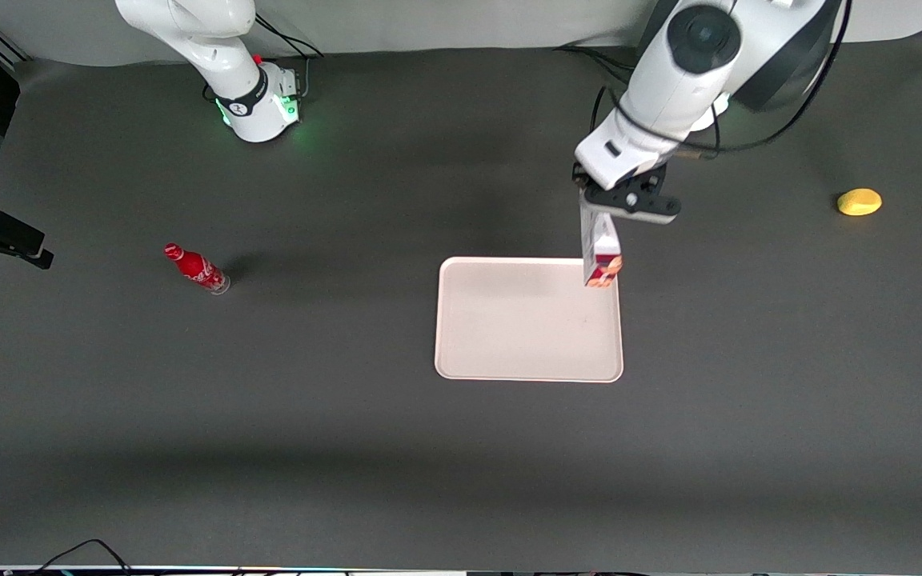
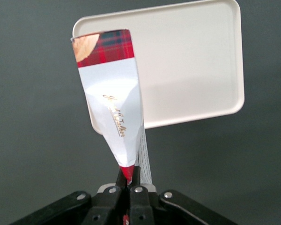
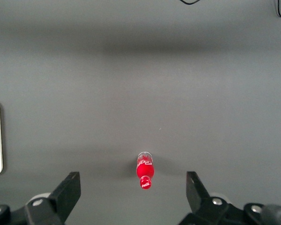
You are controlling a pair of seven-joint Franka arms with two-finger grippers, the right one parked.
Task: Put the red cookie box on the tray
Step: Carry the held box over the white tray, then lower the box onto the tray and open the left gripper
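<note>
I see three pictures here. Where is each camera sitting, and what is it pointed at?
Front view: high above the table, looking down on both arms, the tray, a small red bottle and a yellow object.
Left wrist view: on the working arm, looking down past its gripper, shut on the red cookie box hanging over the tray's corner.
Right wrist view: on the parked arm, looking down between its own fingers at the bottle.
Shared: tray in all three; box in the first two.
</note>
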